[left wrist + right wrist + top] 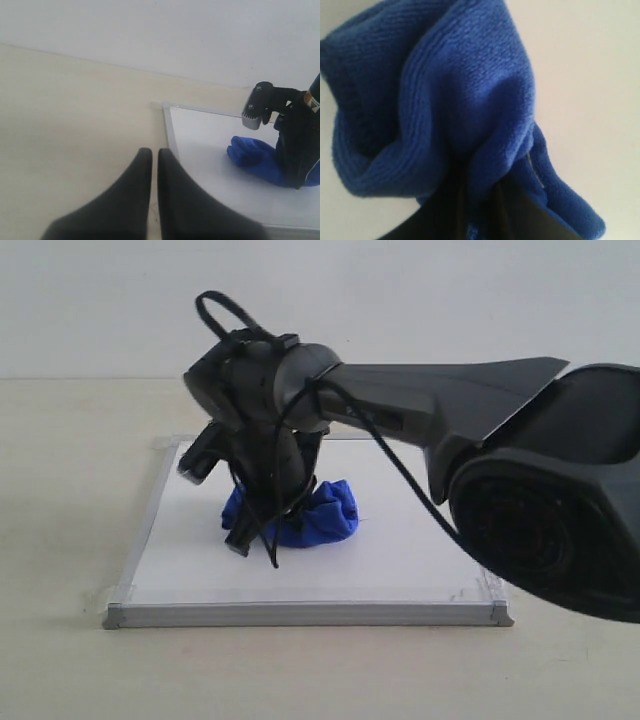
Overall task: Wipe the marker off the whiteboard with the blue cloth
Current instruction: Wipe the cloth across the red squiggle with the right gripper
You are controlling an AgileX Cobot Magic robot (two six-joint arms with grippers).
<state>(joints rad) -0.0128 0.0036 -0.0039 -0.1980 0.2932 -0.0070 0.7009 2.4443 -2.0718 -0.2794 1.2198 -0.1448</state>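
The whiteboard (400, 560) lies flat on the table with its silver frame toward the front. The blue cloth (325, 515) is bunched up near the board's middle, pressed onto the white surface. My right gripper (265, 525) reaches across from the right and is shut on the blue cloth (470, 100), with folds pinched between its dark fingers. No red marker line shows on the board; the cloth and arm may hide it. My left gripper (155, 152) hovers shut and holds nothing, over the table beside the whiteboard's frame (169, 131). The blue cloth (255, 157) shows there too.
The beige table (60, 500) surrounds the board on all sides. A pale wall (400, 300) rises behind. The right arm's bulky body (540, 510) fills the right of the exterior view and covers the board's right edge.
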